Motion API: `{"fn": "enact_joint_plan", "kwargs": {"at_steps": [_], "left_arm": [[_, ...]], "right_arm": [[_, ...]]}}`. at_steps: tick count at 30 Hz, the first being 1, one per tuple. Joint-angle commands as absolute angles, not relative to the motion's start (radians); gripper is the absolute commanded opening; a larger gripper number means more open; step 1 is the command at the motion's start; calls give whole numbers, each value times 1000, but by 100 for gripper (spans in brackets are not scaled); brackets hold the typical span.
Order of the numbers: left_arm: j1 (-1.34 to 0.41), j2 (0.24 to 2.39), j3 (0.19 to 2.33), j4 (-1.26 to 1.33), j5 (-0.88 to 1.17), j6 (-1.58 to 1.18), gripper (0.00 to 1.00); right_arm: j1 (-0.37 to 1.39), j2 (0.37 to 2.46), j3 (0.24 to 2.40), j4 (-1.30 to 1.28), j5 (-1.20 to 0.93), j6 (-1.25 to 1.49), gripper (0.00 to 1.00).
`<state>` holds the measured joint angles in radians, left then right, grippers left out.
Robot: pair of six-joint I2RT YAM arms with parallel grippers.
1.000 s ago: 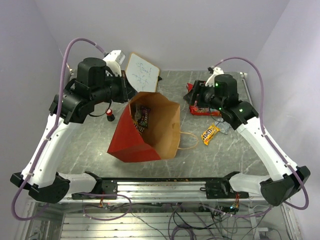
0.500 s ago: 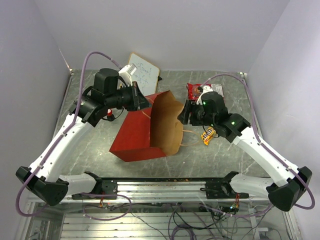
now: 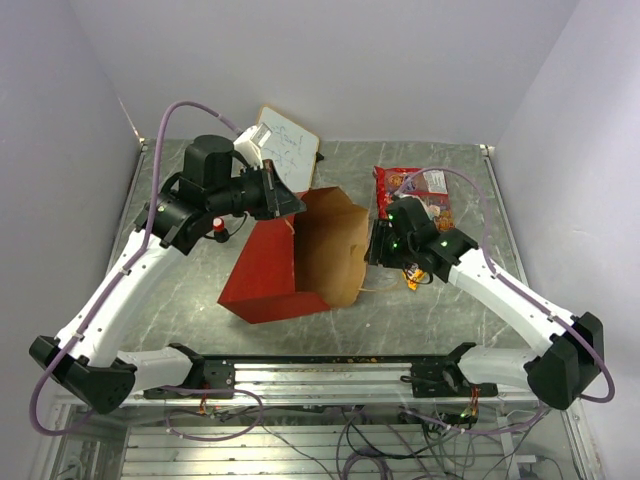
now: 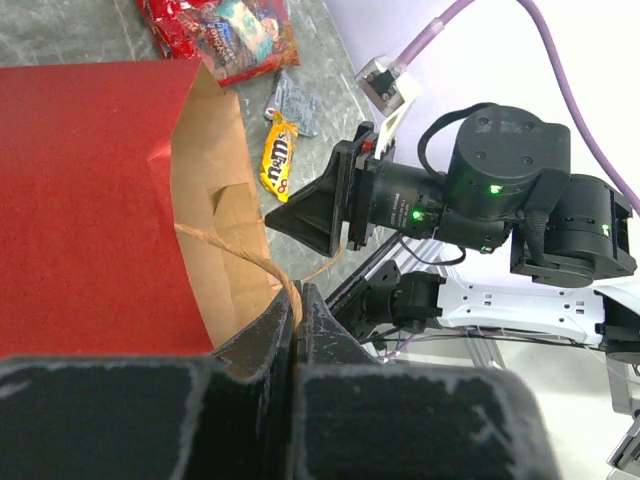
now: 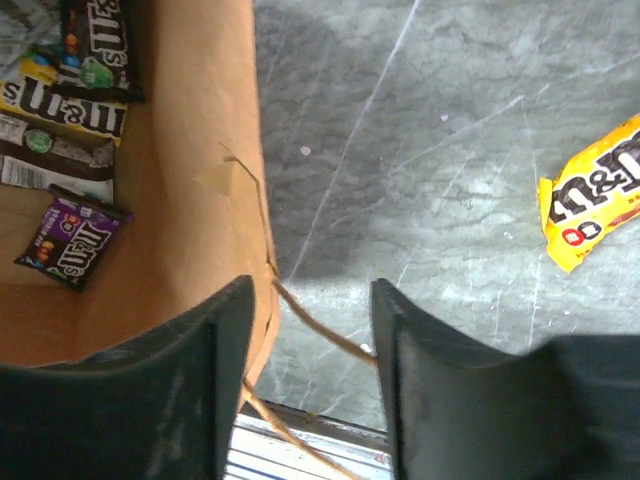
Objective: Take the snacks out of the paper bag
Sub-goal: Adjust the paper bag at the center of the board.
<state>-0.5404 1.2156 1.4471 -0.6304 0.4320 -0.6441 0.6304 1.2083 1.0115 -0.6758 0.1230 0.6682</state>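
The paper bag (image 3: pixel 270 270) lies on its side, red outside, with its brown mouth facing right. My left gripper (image 3: pixel 297 207) is shut on the bag's tan twisted handle (image 4: pixel 250 262) at the upper rim. My right gripper (image 3: pixel 372 243) stands open at the mouth, its fingers (image 5: pixel 222 340) straddling the bag's side wall (image 5: pixel 200 150) and a handle strand. Inside lie a brown packet (image 5: pixel 100 30), a yellow packet (image 5: pixel 60 105) and a purple packet (image 5: pixel 75 240). On the table are the large red candy bag (image 3: pixel 405 183), a yellow packet (image 5: pixel 595 195) and a silver packet (image 4: pixel 295 100).
A small white whiteboard (image 3: pixel 285 145) leans at the back, behind the left arm. A red-and-black marker cap (image 3: pixel 219 228) stands to the left of the bag. The metal rail (image 3: pixel 320 365) runs along the near table edge.
The right arm has swung from over the red candy bag at the back right to the bag's mouth. The left gripper has pulled the bag's rim rightward, turning the mouth to the right.
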Motion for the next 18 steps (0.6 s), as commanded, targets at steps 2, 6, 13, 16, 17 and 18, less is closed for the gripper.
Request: {"fn": "enact_joint_plan", "kwargs": {"at_steps": [2,6,13,16,17,18], "left_arm": [[-546,1227,1528,-661,432,-601,7],[-546,1253,1580,-695,417,-568,7],[-546,1300,1669,-713,398,-534,7],[-545,1317,1692,-720,397,-523,7],[-546,1318,1691,-720,396,-522,7],[-546,1318,1685,-720,397,-522,7]], "right_arm": [[627,1230,980,-690,102,684,44],[628,1239,944,-656,36,697,24],[699,1207,847,-466,-109,925,4],[788,1213,806,-335,-127,1039,3],[820,1224,809,-314,-122,1061,3],[851,1241,818,-303,-108,1075,4]]}}
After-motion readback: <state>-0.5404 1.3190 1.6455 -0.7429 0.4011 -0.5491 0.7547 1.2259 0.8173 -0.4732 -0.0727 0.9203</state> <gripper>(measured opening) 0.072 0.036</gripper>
